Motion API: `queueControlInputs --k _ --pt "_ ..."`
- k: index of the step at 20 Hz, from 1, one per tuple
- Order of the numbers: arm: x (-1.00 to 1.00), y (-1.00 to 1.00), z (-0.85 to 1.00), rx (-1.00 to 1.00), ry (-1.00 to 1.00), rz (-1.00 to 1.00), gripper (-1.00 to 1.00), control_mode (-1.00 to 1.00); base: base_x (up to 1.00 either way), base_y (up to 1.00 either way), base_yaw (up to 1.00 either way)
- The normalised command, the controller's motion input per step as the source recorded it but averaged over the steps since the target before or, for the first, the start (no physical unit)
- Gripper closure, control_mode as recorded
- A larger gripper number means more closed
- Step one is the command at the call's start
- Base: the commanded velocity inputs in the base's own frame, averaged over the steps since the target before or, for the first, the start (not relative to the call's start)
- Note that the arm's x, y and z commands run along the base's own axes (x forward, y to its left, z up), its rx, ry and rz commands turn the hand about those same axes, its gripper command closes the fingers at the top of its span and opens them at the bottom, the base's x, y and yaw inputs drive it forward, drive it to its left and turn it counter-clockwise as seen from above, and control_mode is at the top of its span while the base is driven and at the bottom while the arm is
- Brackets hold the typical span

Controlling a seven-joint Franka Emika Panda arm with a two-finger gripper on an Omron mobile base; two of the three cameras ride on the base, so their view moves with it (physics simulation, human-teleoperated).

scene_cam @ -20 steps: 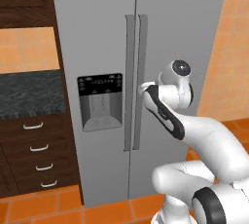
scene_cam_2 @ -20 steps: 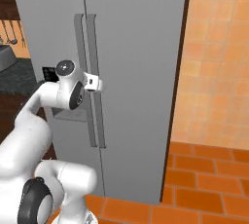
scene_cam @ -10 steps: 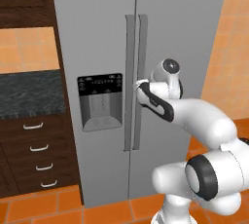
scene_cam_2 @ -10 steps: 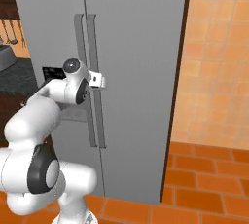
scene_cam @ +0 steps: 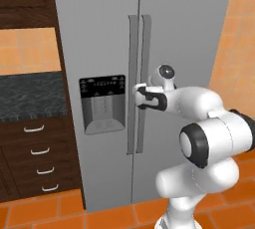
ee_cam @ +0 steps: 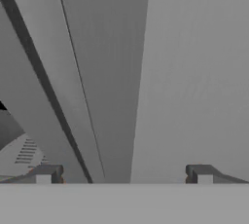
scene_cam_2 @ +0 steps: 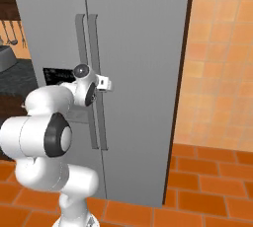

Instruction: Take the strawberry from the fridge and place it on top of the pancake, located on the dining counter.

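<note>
At the twin vertical handles [scene_cam: 138, 83] of the tall grey side-by-side fridge [scene_cam: 189, 29], doors closed, two-finger gripper [ee_cam: 124, 173] spread wide open, holding nothing, fingertips [ee_cam: 46, 173] straddling the handles, black dispenser panel [scene_cam: 102, 104] just beside.

matt brushed-metal fridge [scene_cam: 99, 34], glossy black dispenser panel [scene_cam: 102, 86], dark wood drawers [scene_cam: 30, 148]

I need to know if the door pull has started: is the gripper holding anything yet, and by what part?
Nothing is held. The gripper is open, its fingertips apart, right up at the fridge door handles but not closed on one.
</note>
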Motion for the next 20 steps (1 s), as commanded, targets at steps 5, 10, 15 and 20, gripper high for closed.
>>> queueControlInputs --k 5,10,15,20 --pt "0.63 0.00 -0.28 0.00 -0.01 0.00 -1.00 -1.00 0.00 0.00 0.00" --pt "0.66 0.00 -0.35 0.00 -0.04 0.00 -1.00 -1.00 0.00 0.00 0.00" --pt "0.69 0.00 -0.55 -0.01 -0.13 0.00 1.00 -1.00 0.00 0.00 0.00" --pt "0.28 -0.49 -0.22 0.01 0.14 -0.07 1.00 -1.00 0.00 0.00 0.00"
